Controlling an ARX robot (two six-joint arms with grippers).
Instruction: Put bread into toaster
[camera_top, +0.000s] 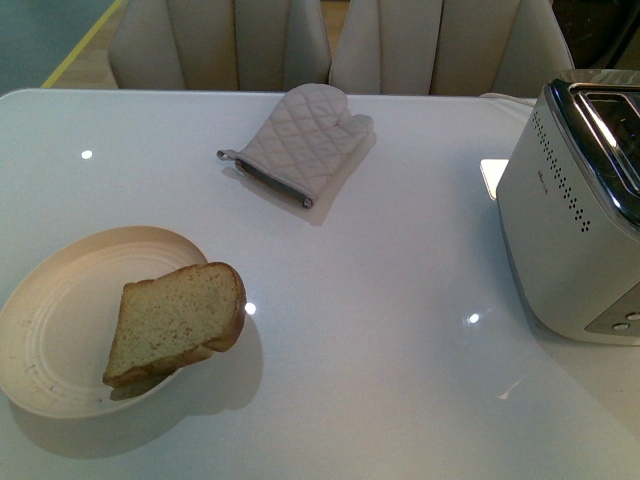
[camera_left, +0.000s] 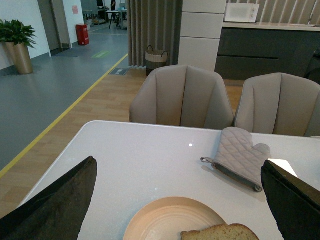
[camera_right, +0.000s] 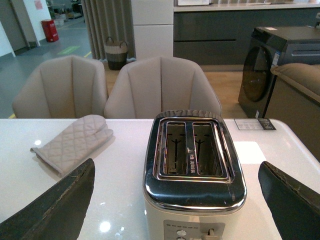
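The bread (camera_top: 175, 320) lies propped across the rim of a round cream plate (camera_top: 60, 330) at the near left of the white glossy tabletop (camera_top: 380, 330). In the left wrist view it sits just below and between the dark fingers (camera_left: 60, 205) of the left end effector (camera_left: 178, 162), which is spread wide and holds nothing. The slice is thick, tan and speckled, with a golden-brown crust and a rounded top. The right end effector (camera_right: 176, 164) is likewise wide apart and empty, with the toaster (camera_top: 570, 220) in front of it: boxy, silver-white, with a chrome top and two bare slots. A quilted grey oven mitt (camera_top: 300, 140) lies at the far side between them, near two beige chairs (camera_top: 220, 40)
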